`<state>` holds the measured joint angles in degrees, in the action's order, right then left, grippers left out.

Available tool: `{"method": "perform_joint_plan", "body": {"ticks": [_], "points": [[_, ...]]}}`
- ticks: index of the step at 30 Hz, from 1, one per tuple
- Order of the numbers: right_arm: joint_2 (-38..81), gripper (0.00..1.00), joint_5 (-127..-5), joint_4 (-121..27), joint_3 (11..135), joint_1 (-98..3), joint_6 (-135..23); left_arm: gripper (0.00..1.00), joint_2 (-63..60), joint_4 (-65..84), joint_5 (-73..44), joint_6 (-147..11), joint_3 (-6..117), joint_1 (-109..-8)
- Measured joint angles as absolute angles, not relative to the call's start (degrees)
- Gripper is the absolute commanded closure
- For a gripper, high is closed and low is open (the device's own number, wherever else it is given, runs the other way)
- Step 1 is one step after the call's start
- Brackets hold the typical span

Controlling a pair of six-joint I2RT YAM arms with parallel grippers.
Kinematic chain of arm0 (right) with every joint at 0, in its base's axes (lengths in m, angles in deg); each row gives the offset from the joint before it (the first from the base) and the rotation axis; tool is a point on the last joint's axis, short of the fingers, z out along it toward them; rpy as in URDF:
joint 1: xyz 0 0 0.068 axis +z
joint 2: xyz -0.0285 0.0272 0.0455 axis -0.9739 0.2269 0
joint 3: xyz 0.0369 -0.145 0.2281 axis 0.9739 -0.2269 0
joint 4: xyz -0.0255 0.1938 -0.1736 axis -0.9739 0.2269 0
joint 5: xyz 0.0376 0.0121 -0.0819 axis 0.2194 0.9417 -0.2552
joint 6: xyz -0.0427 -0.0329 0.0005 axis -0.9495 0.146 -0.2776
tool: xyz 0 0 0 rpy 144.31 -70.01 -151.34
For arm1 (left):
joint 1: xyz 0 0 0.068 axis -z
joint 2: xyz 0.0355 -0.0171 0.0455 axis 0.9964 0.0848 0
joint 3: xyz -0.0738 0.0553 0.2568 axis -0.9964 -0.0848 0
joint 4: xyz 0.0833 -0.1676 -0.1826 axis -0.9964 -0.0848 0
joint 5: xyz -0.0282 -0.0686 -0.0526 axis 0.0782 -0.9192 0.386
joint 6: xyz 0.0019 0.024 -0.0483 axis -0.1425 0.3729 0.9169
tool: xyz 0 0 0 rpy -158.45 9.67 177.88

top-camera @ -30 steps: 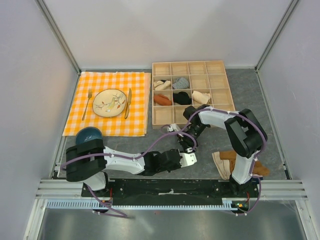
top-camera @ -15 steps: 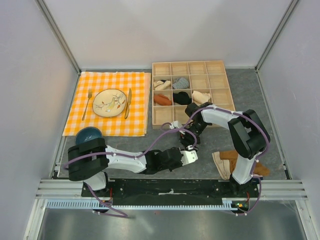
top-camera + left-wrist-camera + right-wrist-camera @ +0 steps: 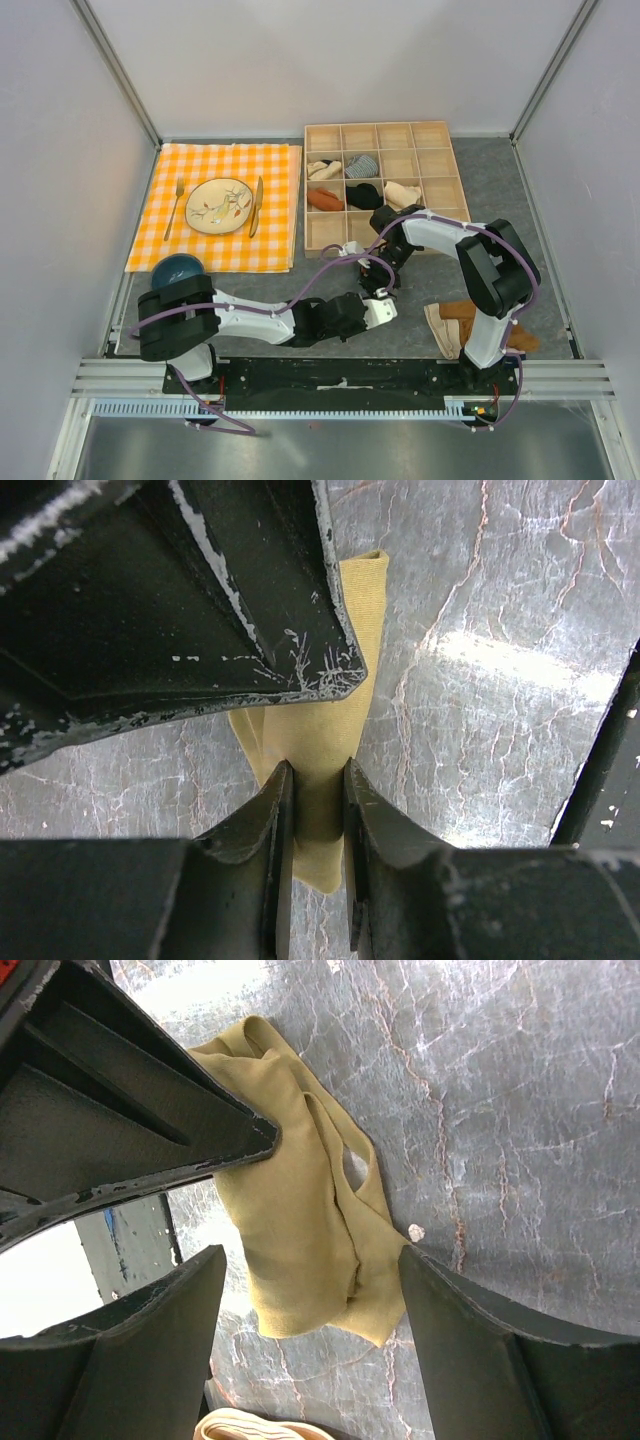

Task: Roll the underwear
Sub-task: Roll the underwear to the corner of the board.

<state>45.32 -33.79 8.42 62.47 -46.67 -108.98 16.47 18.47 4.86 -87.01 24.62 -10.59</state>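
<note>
Well, overhead, my left claw (image 3: 385,310) and right claw (image 3: 381,291) meet mid-surface (image 3: 500,190). Left wrist: that claw clenches an olive fold of the underwear (image 3: 335,730). Right wrist: the right claw gapes, released, astride it; the fabric lies rumpled, so I judge the rolling barely begun.

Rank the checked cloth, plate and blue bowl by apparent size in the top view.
1. Orange checked cloth
2. Plate
3. Blue bowl, partly hidden by the left arm, so its place below the plate is unsure.
</note>
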Motion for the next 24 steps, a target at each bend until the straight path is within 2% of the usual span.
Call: {"method": "perform_joint_plan", "body": {"ticks": [6,18,24], "points": [[45.3,0.23,-34.3,7.7,62.1,-46.7,-108.4,0.98,16.5,18.1,4.3,-86.6,24.9,-10.9],[45.7,0.36,-32.4,6.2,60.6,-47.2,-108.5,0.97,16.7,17.2,3.7,-85.7,25.5,-11.6],[47.3,0.59,-31.1,7.3,60.6,-47.0,-109.4,0.91,17.0,16.0,3.5,-85.2,26.4,-11.9]]}}
